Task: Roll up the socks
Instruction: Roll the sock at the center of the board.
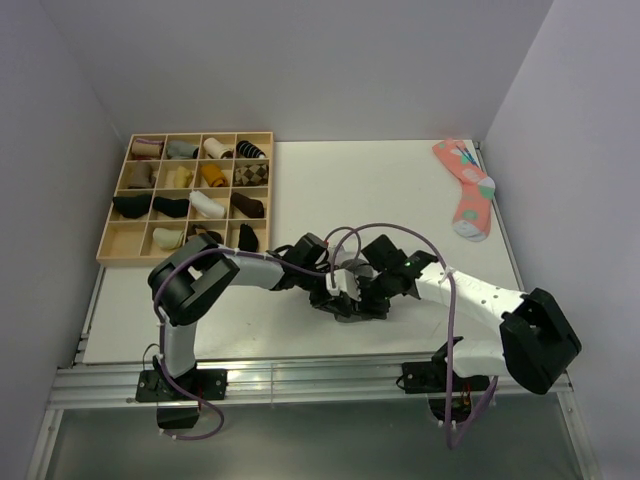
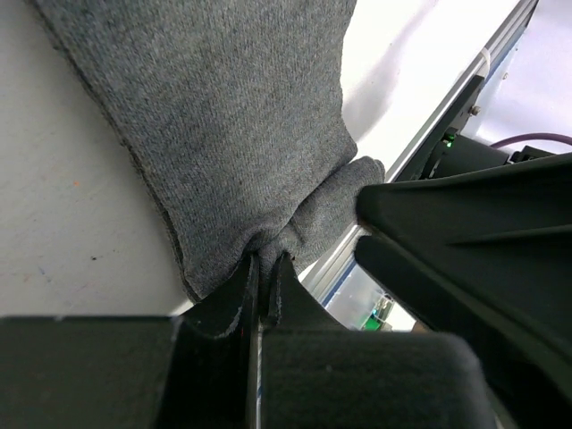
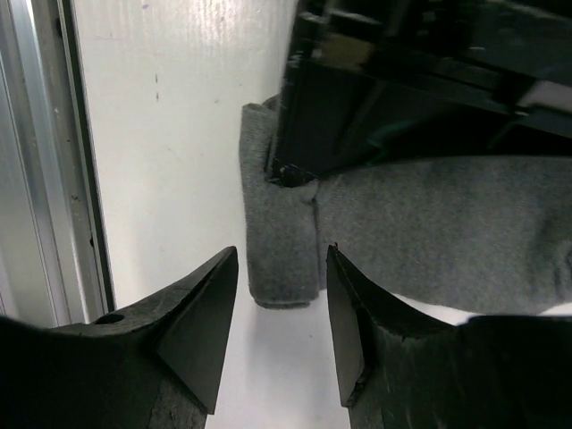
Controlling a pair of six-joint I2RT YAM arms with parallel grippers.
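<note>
A dark charcoal-grey sock (image 2: 241,116) lies flat on the white table near its front edge. In the top view it is mostly hidden under both grippers (image 1: 347,308). My left gripper (image 2: 266,266) is shut on a pinched fold at the sock's end; it shows in the top view (image 1: 335,288). My right gripper (image 3: 281,268) is open, its fingertips just short of the folded-over end of the sock (image 3: 281,237), one on each side. In the top view it (image 1: 368,293) faces the left gripper closely. A second grey sock cannot be told apart.
A wooden compartment tray (image 1: 185,262) with several sock rolls stands at the back left. A salmon-pink dotted sock (image 1: 467,190) lies at the back right. An aluminium rail (image 1: 300,375) runs along the table's front edge, close to the sock (image 3: 45,179).
</note>
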